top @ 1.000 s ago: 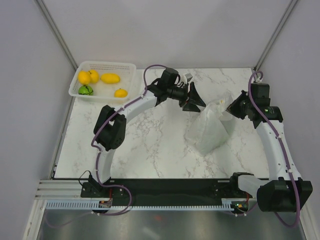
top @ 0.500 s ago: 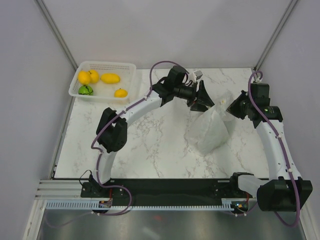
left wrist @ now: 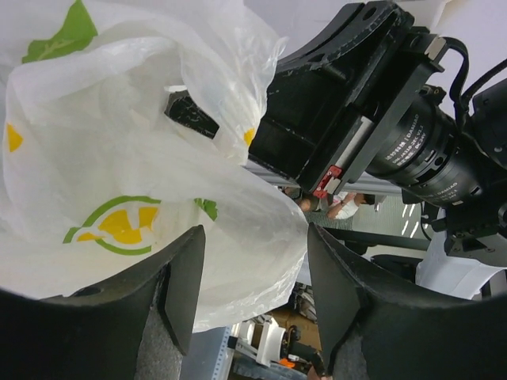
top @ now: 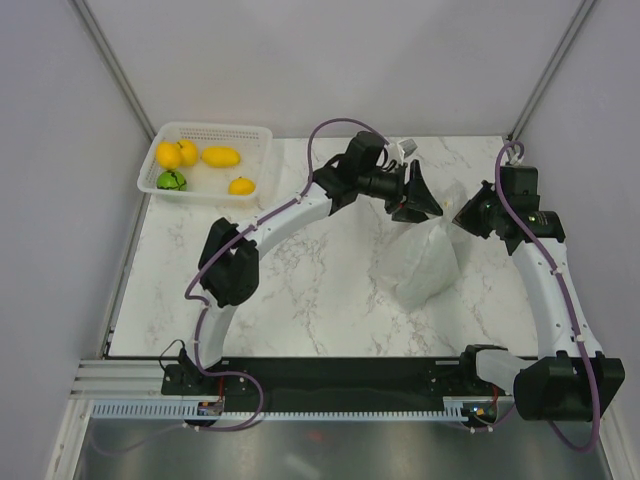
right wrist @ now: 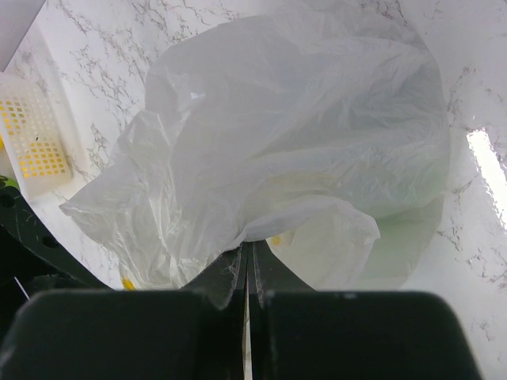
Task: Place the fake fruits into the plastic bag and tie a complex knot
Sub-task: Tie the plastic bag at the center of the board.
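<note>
now closer, left hand (top: 423, 204) beside plastic bag (top: 420, 264)

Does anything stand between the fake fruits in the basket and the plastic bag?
No loose object lies between the fake fruits and the plastic bag. Only the left arm arches across that stretch, with the left gripper open at the bag's top. The right gripper pinches the bag's film; whether the mouth is open is unclear.
</note>
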Robot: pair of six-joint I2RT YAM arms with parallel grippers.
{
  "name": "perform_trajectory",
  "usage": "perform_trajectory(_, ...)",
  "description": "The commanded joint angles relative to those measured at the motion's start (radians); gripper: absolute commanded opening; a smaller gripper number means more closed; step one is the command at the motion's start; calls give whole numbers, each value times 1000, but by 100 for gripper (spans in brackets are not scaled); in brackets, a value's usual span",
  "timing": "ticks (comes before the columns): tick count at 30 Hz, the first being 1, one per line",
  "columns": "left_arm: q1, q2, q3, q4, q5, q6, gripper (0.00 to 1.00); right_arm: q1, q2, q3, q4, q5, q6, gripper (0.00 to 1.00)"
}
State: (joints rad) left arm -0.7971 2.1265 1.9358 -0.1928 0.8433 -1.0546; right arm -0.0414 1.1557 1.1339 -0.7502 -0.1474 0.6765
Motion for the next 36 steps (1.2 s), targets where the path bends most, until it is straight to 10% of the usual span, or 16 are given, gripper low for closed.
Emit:
perform_trajectory(1, -13, 18, 77, 1, -52, 47, 61, -2, 1, 40, 3, 19, -15, 0)
perform_trajectory(9, -33, 21, 118, -79, -142, 125, 51, -2, 1, 43, 5, 19, -17, 0)
perform_trajectory(36, -51, 61, 238, -220, -351, 359, 62, -2, -1, 43, 3, 28, -17, 0)
